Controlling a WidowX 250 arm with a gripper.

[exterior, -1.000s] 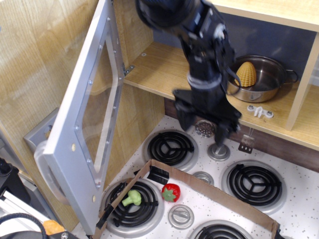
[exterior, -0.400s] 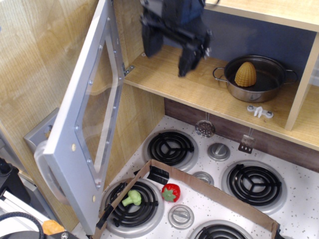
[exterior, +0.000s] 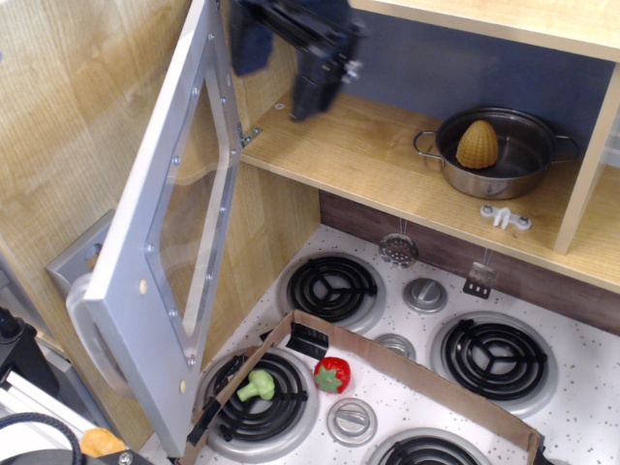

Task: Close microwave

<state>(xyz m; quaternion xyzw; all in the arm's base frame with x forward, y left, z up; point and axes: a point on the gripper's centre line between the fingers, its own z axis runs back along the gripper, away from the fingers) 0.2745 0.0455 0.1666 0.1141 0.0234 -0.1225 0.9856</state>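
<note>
While the microwave (exterior: 387, 155) door (exterior: 165, 242) hangs open at 7 o'clock, the gripper (exterior: 281, 53) moves beside it, fingers apart.

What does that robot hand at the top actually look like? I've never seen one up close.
The gripper is a dark, nearly black blocky piece with two flat, straight fingers hanging from a wider body. It is motion-blurred, with small pale specks that may be screws or fittings. No cables, labels or markings can be made out, and only its lower part is in the picture.
</note>
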